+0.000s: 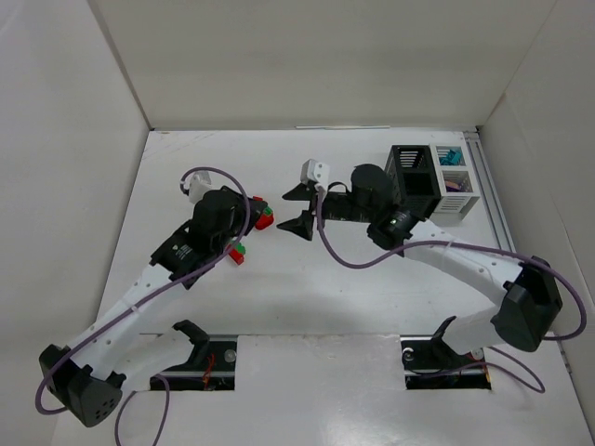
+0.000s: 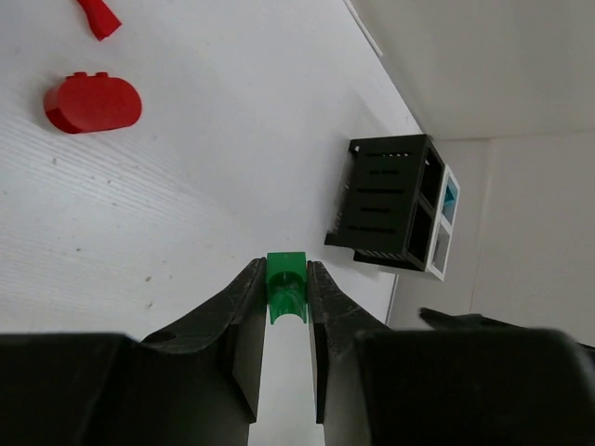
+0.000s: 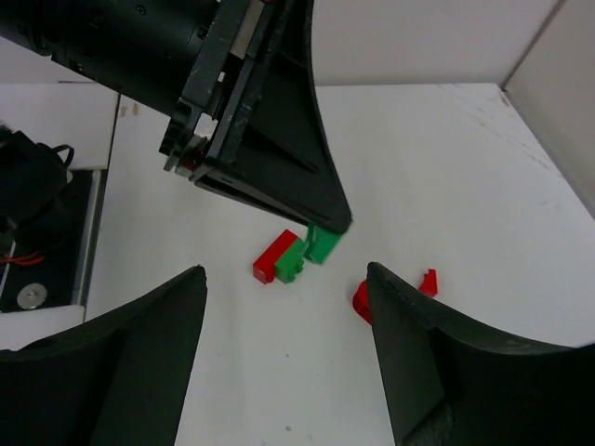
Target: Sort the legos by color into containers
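As the left gripper (image 2: 284, 271) clamps a small green plastic brick (image 2: 286, 295), apparently for the far-right black-and-white slatted bins (image 2: 381, 200), the right gripper (image 1: 299, 209) gapes empty.

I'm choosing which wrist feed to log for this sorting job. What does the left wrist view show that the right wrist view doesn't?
Only the left wrist view shows the containers, black and white bins joined in a cluster. Only the right wrist view shows a red-and-green brick pair lying side by side, seen between the fingers of the open right gripper. Both show the green brick pinched in the left gripper, the rounded red piece and the small red piece.
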`<move>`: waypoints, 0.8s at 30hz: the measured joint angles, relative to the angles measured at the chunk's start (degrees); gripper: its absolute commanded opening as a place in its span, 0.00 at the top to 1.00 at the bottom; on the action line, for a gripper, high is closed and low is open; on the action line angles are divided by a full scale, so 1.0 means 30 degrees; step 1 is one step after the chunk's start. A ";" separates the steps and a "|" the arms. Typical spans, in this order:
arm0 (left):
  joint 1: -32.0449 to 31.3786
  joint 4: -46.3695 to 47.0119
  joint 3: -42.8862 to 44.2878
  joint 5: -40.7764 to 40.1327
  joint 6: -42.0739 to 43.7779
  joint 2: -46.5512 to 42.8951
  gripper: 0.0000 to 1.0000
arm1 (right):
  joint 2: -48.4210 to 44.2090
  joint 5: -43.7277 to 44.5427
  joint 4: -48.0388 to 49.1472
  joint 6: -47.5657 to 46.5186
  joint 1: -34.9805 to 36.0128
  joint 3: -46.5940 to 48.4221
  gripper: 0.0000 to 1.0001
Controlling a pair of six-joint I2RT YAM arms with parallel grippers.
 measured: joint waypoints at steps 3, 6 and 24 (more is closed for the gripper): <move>-0.0743 0.0401 0.0459 -0.0444 -0.0007 0.0321 0.85 | 0.0721 0.0597 0.0211 0.0459 0.0772 0.0372 0.27; -0.1180 0.0925 0.0561 -0.0831 -0.0007 0.0386 0.85 | 0.0911 0.1749 0.0211 0.0838 0.0874 0.0379 0.27; -0.2025 0.2178 0.0576 -0.1610 0.0080 0.0386 0.85 | 0.2718 0.4182 0.0546 0.1989 0.0874 0.1683 0.47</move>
